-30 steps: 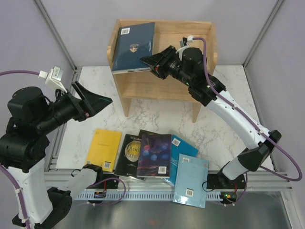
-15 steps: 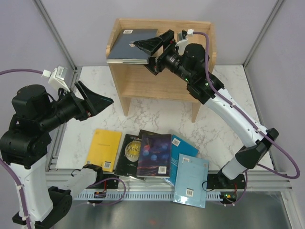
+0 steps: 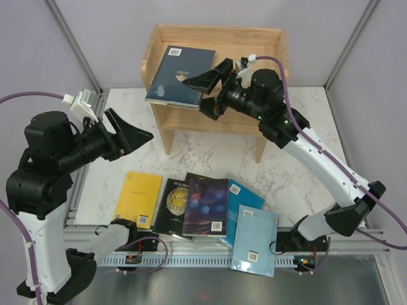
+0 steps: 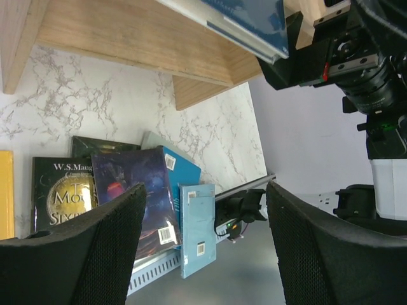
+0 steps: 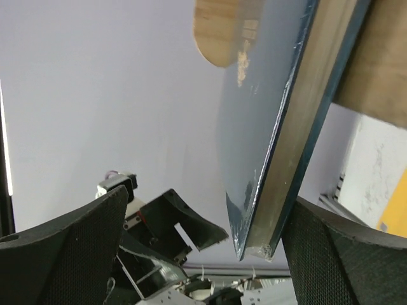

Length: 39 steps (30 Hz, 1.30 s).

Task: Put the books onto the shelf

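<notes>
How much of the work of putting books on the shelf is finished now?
Done: one navy book lies on the shelf's top tier, overhanging its front edge. In hand: nothing; the right gripper stands with fingers open beside that book, and the left gripper hovers open over the table. Left: at least five books on the table: yellow, black, purple, teal and light blue.

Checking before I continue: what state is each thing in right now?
navy book, lying on shelf top tier, overhanging front
right gripper, open, flanking navy book
left gripper, open, empty, above table
yellow book, flat on table
remaining books, overlapping on table
</notes>
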### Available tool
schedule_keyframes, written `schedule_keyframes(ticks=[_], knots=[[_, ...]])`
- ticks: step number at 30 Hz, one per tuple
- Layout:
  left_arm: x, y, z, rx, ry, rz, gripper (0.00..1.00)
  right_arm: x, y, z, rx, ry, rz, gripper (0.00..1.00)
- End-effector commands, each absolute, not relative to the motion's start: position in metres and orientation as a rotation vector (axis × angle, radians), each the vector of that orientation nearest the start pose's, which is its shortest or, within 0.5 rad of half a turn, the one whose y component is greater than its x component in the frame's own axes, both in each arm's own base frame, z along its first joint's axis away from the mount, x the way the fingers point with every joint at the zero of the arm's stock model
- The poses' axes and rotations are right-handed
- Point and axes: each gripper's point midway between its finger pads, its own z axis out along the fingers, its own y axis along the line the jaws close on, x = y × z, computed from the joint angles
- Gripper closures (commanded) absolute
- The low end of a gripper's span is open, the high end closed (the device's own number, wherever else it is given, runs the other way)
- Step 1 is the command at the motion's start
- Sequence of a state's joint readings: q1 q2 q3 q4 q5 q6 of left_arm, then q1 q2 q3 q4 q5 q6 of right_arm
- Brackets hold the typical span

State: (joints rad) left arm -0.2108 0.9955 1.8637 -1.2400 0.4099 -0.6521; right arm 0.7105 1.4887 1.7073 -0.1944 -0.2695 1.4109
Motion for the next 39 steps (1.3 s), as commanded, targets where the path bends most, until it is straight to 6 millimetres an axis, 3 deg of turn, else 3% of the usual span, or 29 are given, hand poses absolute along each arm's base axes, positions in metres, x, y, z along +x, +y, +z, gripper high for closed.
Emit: schedule_keyframes(ticks=[1, 7, 9, 12, 13, 16, 17, 19, 24, 30, 36, 39], knots=[[0.162, -0.131, 0.447, -0.145, 2.025, -0.964, 0.21, 0.269, 0.358, 0.461, 0.423, 2.007, 1.789, 0.02], [0.16, -0.132, 0.443, -0.165, 2.028, -0.983, 0.22, 0.257, 0.359, 0.44, 0.395, 2.091, 1.793, 0.02], [0.159, -0.132, 0.443, -0.166, 2.025, -0.987, 0.22, 0.256, 0.36, 0.438, 0.388, 2.097, 1.789, 0.08], [0.157, -0.132, 0.442, -0.173, 2.026, -0.989, 0.22, 0.257, 0.359, 0.445, 0.376, 2.076, 1.792, 0.28], [0.157, -0.132, 0.442, -0.177, 2.027, -0.988, 0.22, 0.258, 0.359, 0.446, 0.372, 2.073, 1.792, 0.42], [0.156, -0.132, 0.441, -0.178, 2.029, -0.993, 0.23, 0.258, 0.36, 0.452, 0.359, 2.059, 1.799, 0.59], [0.156, -0.132, 0.441, -0.181, 2.029, -0.992, 0.23, 0.259, 0.359, 0.454, 0.36, 2.054, 1.799, 0.7], [0.156, -0.132, 0.44, -0.184, 2.029, -0.994, 0.23, 0.26, 0.359, 0.458, 0.354, 2.042, 1.803, 0.78], [0.156, -0.132, 0.44, -0.191, 2.031, -0.998, 0.23, 0.271, 0.36, 0.465, 0.356, 2.022, 1.801, 0.86], [0.155, -0.133, 0.439, -0.192, 2.034, -1.006, 0.23, 0.298, 0.365, 0.468, 0.377, 2.006, 1.798, 0.9], [0.151, -0.133, 0.441, -0.184, 2.029, -1.008, 0.24, 0.33, 0.363, 0.471, 0.411, 1.979, 1.782, 0.9], [0.15, -0.132, 0.439, -0.185, 2.037, -1.003, 0.24, 0.341, 0.362, 0.462, 0.44, 1.993, 1.765, 0.87]])
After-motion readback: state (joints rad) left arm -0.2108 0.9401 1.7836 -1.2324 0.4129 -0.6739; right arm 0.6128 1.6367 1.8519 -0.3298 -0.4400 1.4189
